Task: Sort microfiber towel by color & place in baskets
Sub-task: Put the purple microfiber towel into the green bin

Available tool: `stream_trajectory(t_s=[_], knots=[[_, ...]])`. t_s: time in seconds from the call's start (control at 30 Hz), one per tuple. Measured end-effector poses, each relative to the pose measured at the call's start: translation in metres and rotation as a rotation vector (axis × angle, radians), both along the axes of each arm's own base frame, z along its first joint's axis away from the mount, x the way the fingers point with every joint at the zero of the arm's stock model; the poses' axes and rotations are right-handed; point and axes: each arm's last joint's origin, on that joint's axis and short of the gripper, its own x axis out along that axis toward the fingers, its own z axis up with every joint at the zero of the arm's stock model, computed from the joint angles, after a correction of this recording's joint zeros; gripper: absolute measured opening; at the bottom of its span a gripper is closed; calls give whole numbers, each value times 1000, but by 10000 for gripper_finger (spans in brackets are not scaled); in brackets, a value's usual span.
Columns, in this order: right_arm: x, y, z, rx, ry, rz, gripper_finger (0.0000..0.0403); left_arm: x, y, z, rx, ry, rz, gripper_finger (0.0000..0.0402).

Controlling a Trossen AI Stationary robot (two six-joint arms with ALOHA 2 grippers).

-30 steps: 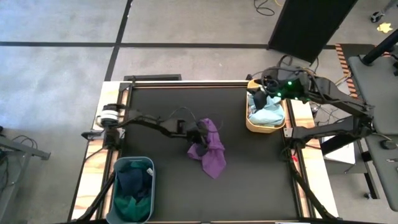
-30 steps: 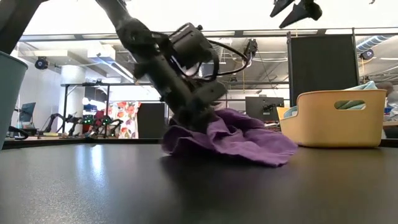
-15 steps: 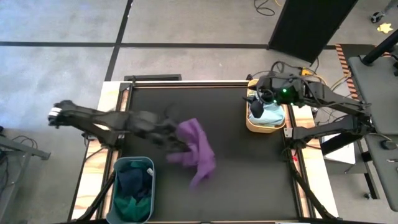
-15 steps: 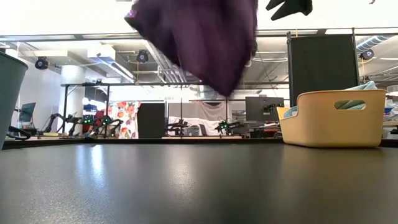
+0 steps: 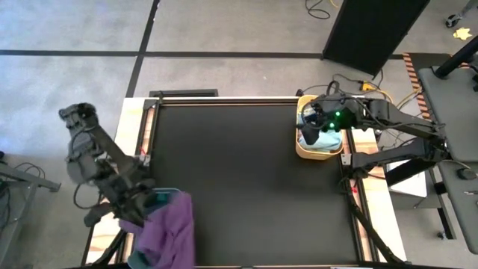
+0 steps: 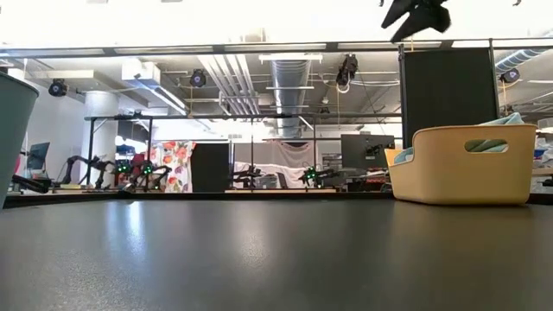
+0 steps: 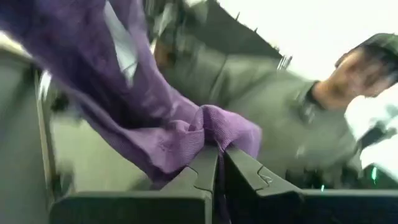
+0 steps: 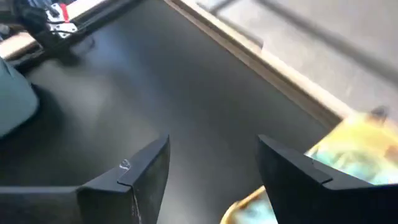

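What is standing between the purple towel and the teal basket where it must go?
Nothing visible does. The left gripper is shut on the purple towel, which hangs right over the teal basket, covering most of it. The right gripper is over the yellow basket.

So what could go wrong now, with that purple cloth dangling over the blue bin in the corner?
1. The purple towel hangs from the left gripper partly outside the teal basket, so on release it may drape over the rim or slip off the table's edge.
2. The pinch holds only a small fold, which could slip early.
3. The right gripper, open above the yellow basket, could snag the light blue towel inside.
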Motion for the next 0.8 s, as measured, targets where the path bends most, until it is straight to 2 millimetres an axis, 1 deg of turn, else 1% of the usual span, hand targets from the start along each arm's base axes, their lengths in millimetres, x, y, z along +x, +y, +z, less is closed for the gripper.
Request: stream_trajectory(t_s=[0.13, 0.23, 0.33, 0.43, 0.5, 0.57, 0.67, 0.8], knots=[[-2, 4, -3, 208, -40, -51, 218, -33, -5, -20, 86, 238, -15, 0], [0, 11, -1, 306, -92, -37, 213, -51, -3, -36, 149, 412, 30, 0], [3, 18, 1, 342, -128, -24, 207, -58, 1, -48, 226, 484, 139, 0], [5, 23, 3, 364, -156, -14, 201, -60, 5, -49, 229, 489, 181, 0], [6, 26, 4, 375, -168, -8, 196, -61, 7, -47, 220, 490, 170, 0], [7, 29, 5, 380, -178, 4, 191, -64, 12, -39, 218, 502, 141, 0], [7, 32, 5, 375, -178, 12, 185, -73, 28, -20, 238, 530, 121, 0], [9, 35, 4, 379, -170, 23, 178, -83, 52, 12, 242, 521, 147, 0]])
